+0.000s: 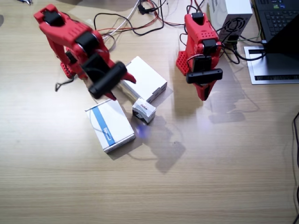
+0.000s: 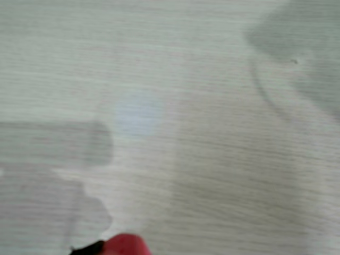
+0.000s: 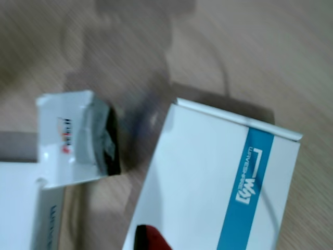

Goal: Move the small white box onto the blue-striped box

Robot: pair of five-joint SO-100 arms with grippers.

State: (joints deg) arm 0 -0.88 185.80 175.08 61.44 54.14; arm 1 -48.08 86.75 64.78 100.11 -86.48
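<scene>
The small white box [image 1: 144, 110] stands on the table, its red print on top; in a wrist view the small white box [image 3: 73, 138] shows a dark end face. Just left of it lies the blue-striped box [image 1: 110, 125], flat, stripe up; the blue-striped box [image 3: 218, 192] fills the lower right of that wrist view. My right gripper [image 1: 120, 88] hovers above and behind both boxes, jaws apart, holding nothing. One red fingertip [image 3: 148, 237] shows over the striped box. My left gripper [image 1: 204, 92] hangs shut and empty off to the side, over bare wood.
A plain white flat box [image 1: 145, 78] lies behind the small box, partly under the right gripper. Cables [image 1: 140, 21] run along the back. A grey metal unit [image 1: 231, 16], a laptop [image 1: 280, 18] and a white pad [image 1: 273, 65] sit to the right of the left arm.
</scene>
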